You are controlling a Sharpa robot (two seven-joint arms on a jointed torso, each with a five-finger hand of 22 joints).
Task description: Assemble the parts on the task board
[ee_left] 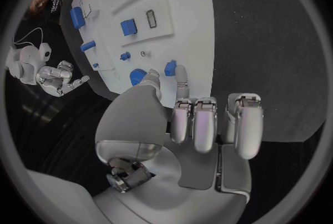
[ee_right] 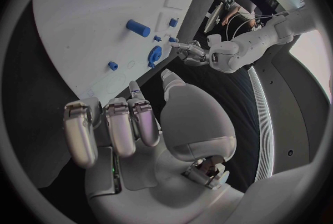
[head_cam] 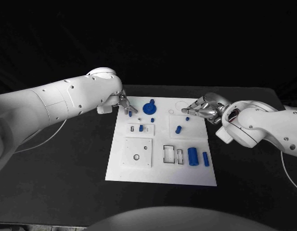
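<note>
Left silver hand [head_cam: 124,107] hovers over a small blue plastic peg [ee_left: 170,68] at the flat white task board's [head_cam: 190,175] far corner — right hand [head_cam: 198,109] hovers, apparently empty; several blue parts still loose — assembly looks early.

Black table [head_cam: 65,159], dark backdrop behind

White, screw-dotted arms end in silver hands, left hand [head_cam: 124,105] and right hand [head_cam: 200,109].
</note>
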